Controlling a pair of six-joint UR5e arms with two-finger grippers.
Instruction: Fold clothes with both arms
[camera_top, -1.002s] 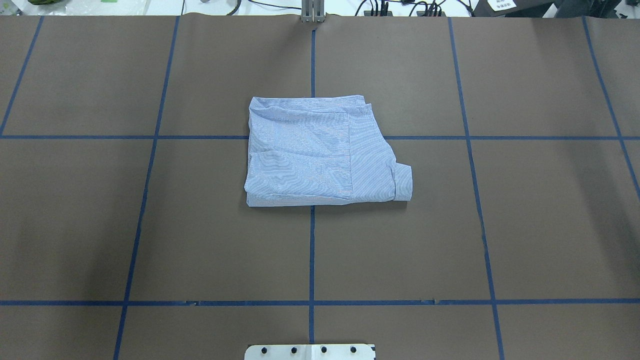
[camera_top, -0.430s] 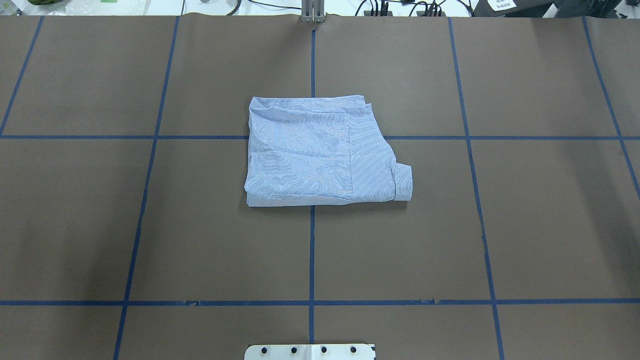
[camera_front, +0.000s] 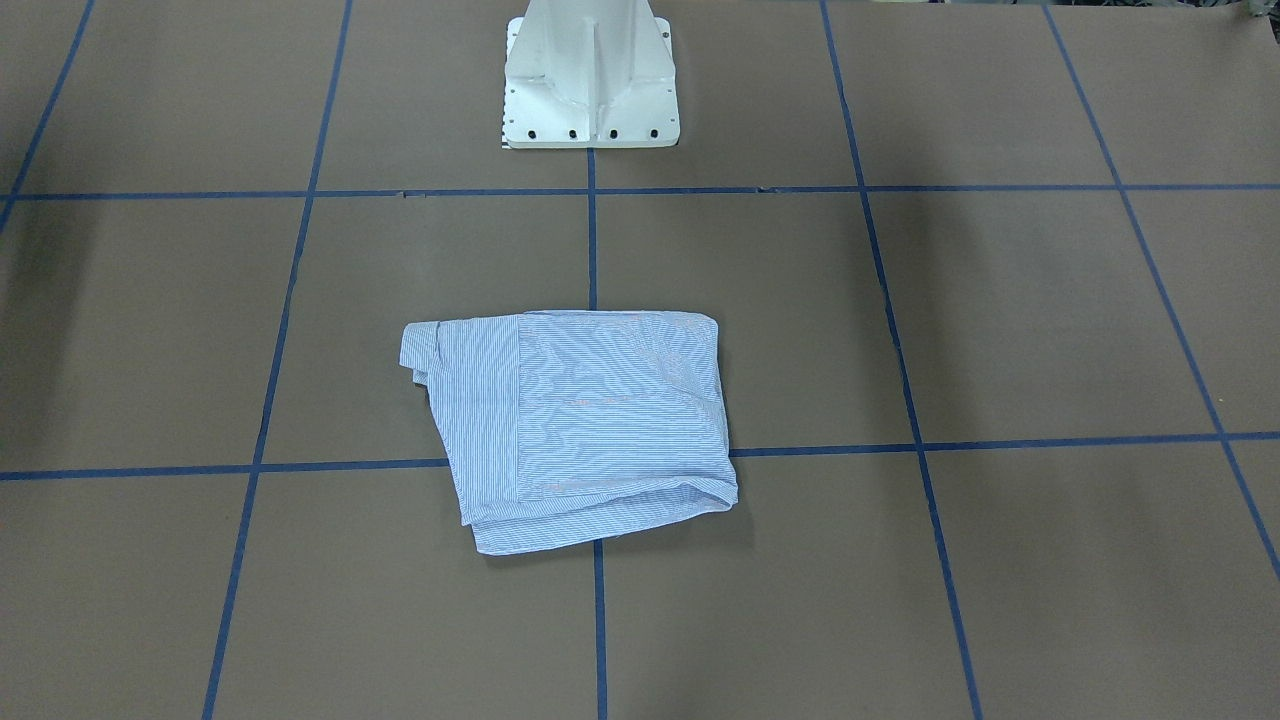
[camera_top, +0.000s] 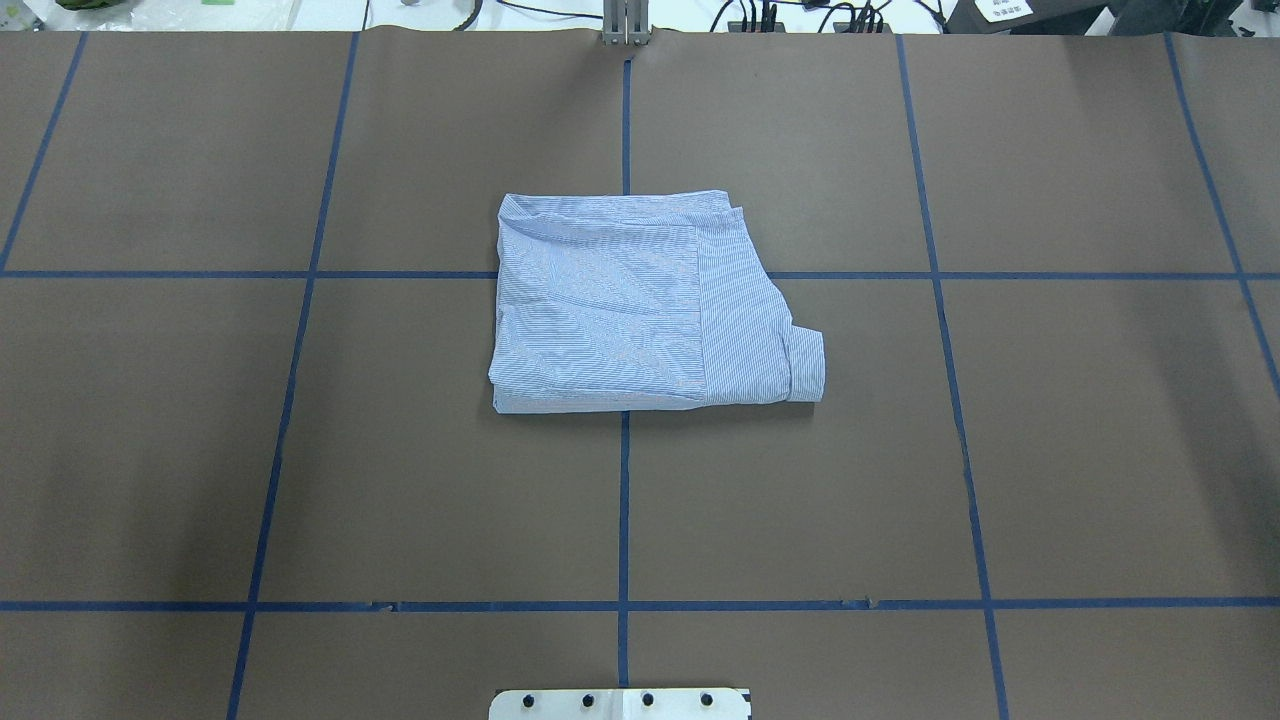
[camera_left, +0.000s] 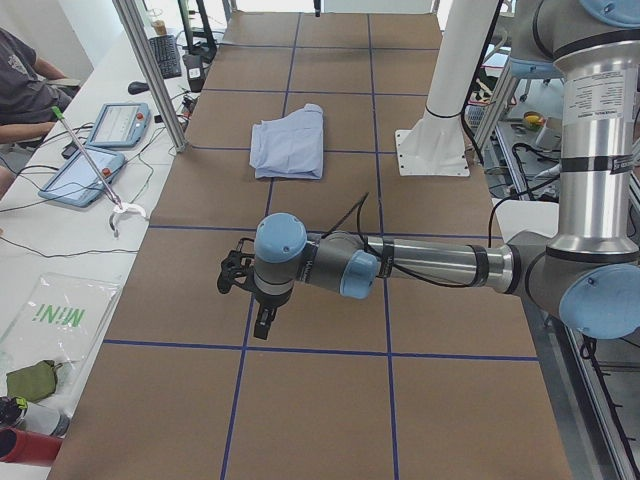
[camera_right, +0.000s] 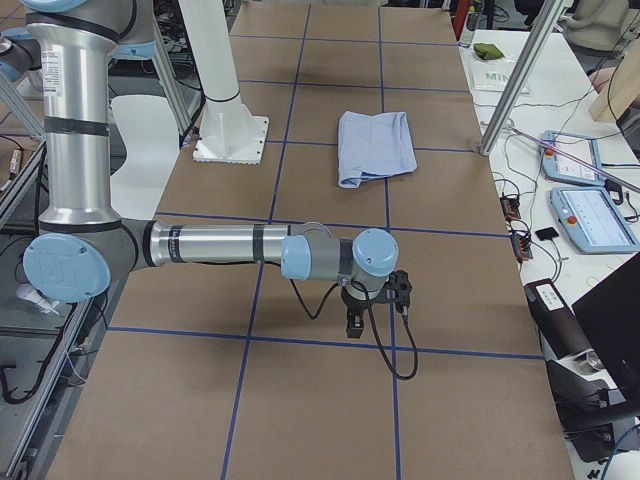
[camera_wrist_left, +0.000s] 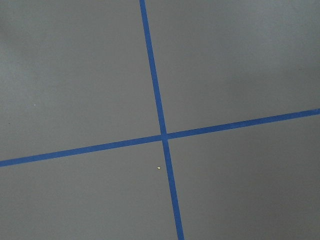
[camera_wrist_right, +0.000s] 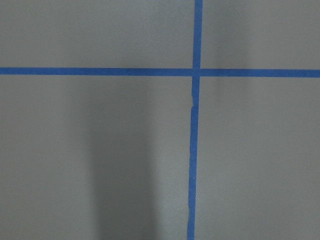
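The clothes are one light blue striped shirt (camera_top: 620, 310), folded into a compact rectangle at the middle of the brown table, with a cuff sticking out at its right near corner. It also shows in the front view (camera_front: 590, 430) and both side views (camera_left: 290, 145) (camera_right: 375, 145). My left gripper (camera_left: 262, 322) hangs above the table far from the shirt, toward the table's left end. My right gripper (camera_right: 355, 325) hangs likewise toward the right end. Neither touches the shirt, and I cannot tell whether either is open or shut. Both wrist views show only brown table and blue tape.
The white pedestal base (camera_front: 590, 100) stands at the table's robot-side edge. Blue tape lines (camera_top: 624, 500) divide the brown table into squares. Beyond the far edge, a white desk holds tablets (camera_left: 110, 125) and cables, and a seated person (camera_left: 20, 80) is beside it.
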